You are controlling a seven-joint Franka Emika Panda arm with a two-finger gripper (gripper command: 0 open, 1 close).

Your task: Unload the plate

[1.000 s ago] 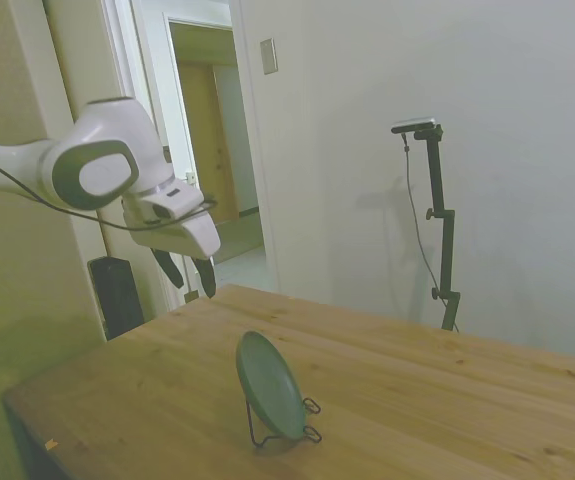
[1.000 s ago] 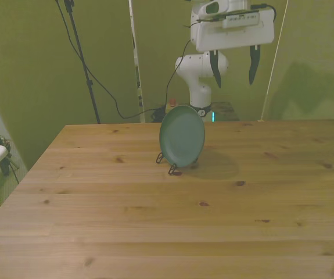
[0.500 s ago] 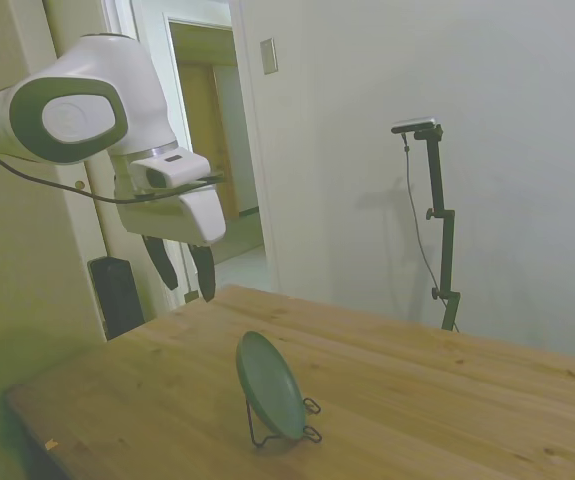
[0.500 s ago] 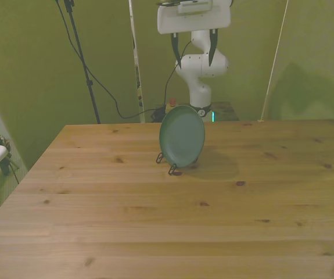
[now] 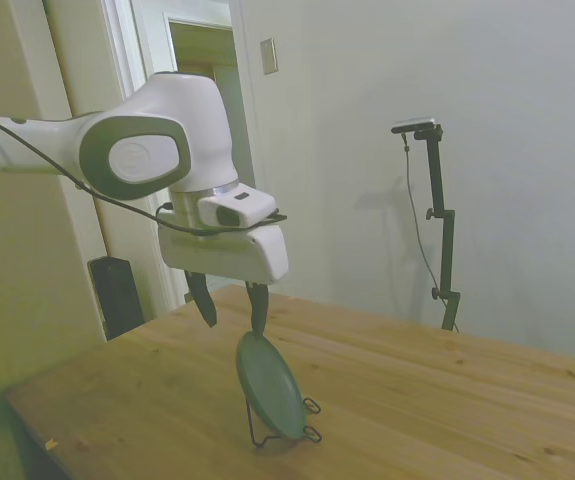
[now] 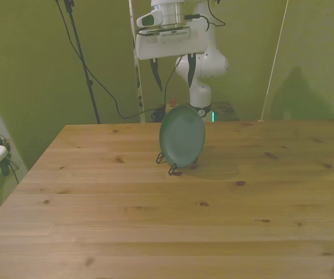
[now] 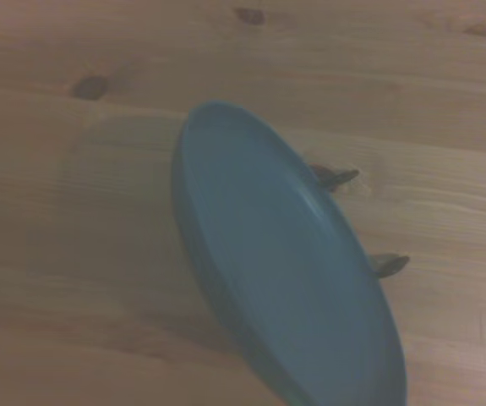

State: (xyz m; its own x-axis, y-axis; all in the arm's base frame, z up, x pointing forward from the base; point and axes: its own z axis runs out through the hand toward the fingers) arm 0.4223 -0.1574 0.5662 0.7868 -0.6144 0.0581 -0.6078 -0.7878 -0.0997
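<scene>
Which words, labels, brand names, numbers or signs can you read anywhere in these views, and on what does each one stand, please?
There is no readable text in any view.
The plate, its wire stand and the table carry no markings.
The gripper body shows a faint strip of marks in the front view, too small and blurred to read.
The wall plate in the side view is blank.
</scene>
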